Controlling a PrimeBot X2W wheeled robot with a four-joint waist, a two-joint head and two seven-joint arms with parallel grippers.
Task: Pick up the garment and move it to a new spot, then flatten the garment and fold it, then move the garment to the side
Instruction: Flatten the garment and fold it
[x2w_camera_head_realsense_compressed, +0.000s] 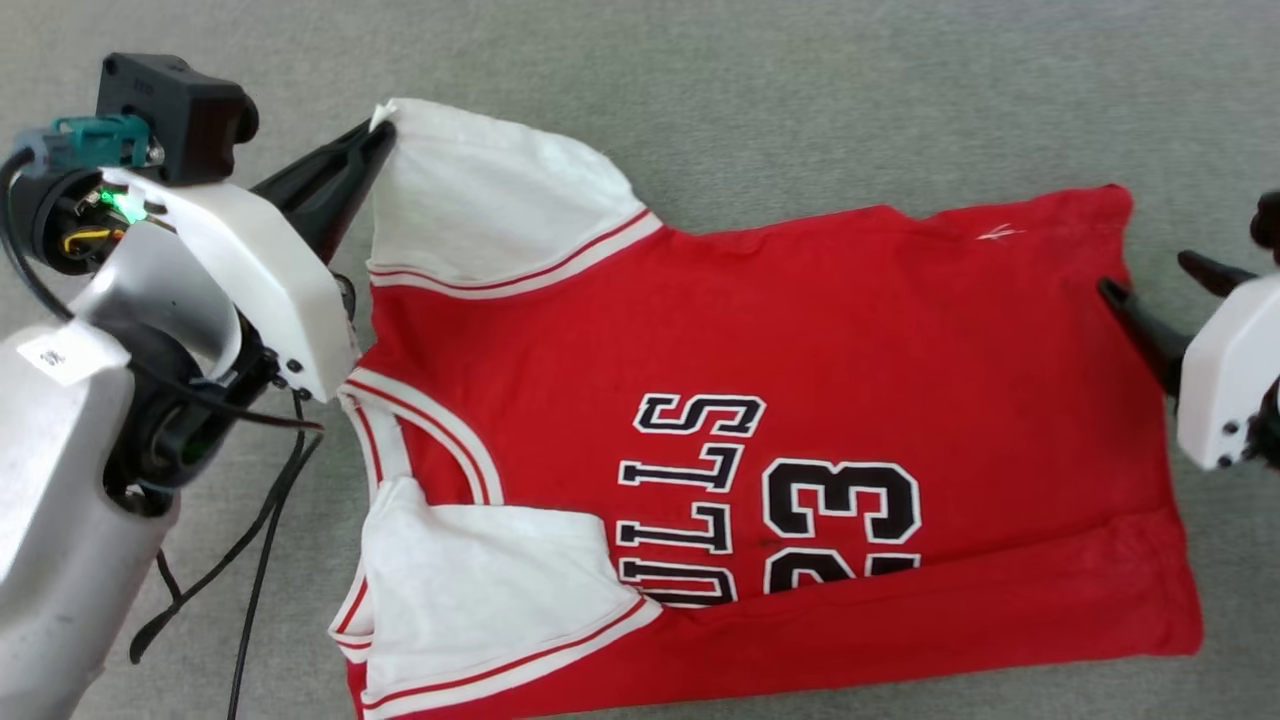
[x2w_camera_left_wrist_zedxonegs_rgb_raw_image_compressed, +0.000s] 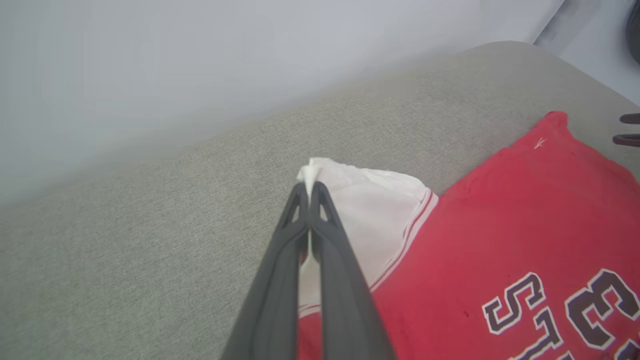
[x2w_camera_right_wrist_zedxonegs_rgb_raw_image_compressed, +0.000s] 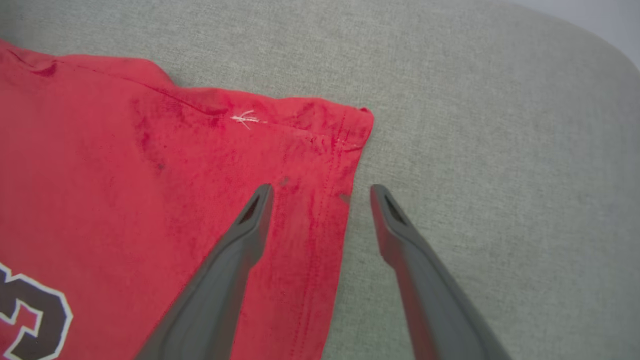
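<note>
Left claw (x2w_camera_left_wrist_zedxonegs_rgb_raw_image_compressed: 311, 186) gripped garment (x2w_camera_head_realsense_compressed: 800, 350) sleeve tip (x2w_camera_left_wrist_zedxonegs_rgb_raw_image_compressed: 312, 172) at 11 o'clock; right claw (x2w_camera_right_wrist_zedxonegs_rgb_raw_image_compressed: 321, 188), wide open astride 3 o'clock hem (x2w_camera_right_wrist_zedxonegs_rgb_raw_image_compressed: 345, 165), likely needed deeper bite.

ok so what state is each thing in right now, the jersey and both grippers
garment: spread front up on the grey surface, near long edge folded over part of the print
left gripper: shut on the tip of the far white sleeve
right gripper: open, one finger over the garment, the other over the grey surface
</note>
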